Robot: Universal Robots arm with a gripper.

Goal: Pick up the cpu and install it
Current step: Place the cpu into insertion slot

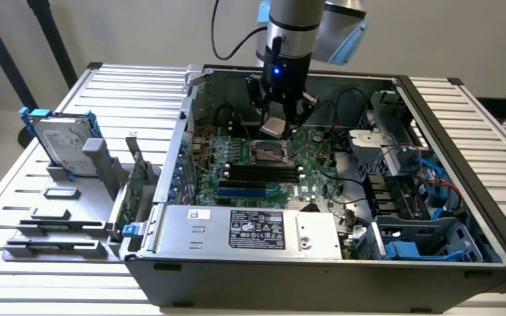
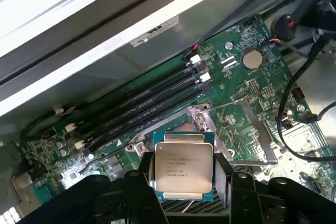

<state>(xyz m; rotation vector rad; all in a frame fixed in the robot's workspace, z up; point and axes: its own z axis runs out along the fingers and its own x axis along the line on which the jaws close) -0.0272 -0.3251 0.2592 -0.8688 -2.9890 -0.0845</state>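
Note:
The cpu (image 2: 182,165), a flat square chip with a dull silver top and printed lettering, sits between the black fingers (image 2: 144,178) of my gripper (image 2: 182,176), which is shut on its two side edges. In the exterior view the gripper (image 1: 277,126) holds the cpu (image 1: 274,128) tilted, inside the open computer case (image 1: 323,270). It hangs a little above the motherboard's processor socket (image 1: 269,151). The socket's metal load frame (image 2: 247,129) stands open beside the chip.
Black memory slots (image 1: 262,172) lie just in front of the socket. A silver power supply with a black label (image 1: 253,230) fills the case front. Cables and drive bays (image 1: 411,191) crowd the exterior view's right. A hard drive with blue brackets (image 1: 60,141) stands on a rack outside.

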